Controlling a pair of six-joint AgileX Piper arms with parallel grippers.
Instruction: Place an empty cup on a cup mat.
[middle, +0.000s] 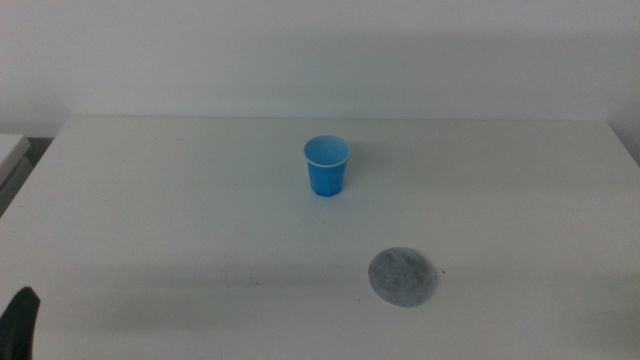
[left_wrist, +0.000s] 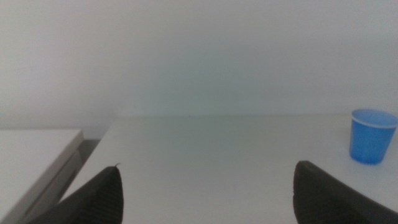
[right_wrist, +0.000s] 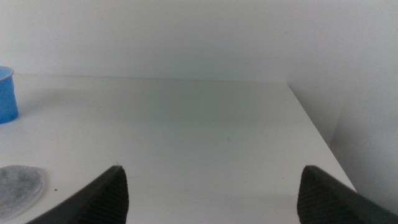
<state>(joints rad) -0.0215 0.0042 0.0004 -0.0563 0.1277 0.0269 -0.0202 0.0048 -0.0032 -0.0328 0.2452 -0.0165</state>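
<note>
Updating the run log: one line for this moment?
cup: upright, free on table | mat: bare, apart from cup | left gripper: open, moving | right gripper: open, waiting

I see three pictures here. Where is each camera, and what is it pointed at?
Middle view: above the table, looking forward and down at the cup and cup mat; the left gripper shows at the bottom corner.
Left wrist view: low over the table; open fingers frame it.
Right wrist view: low over the table; open fingers frame it.
Shared: all three show the cup.
</note>
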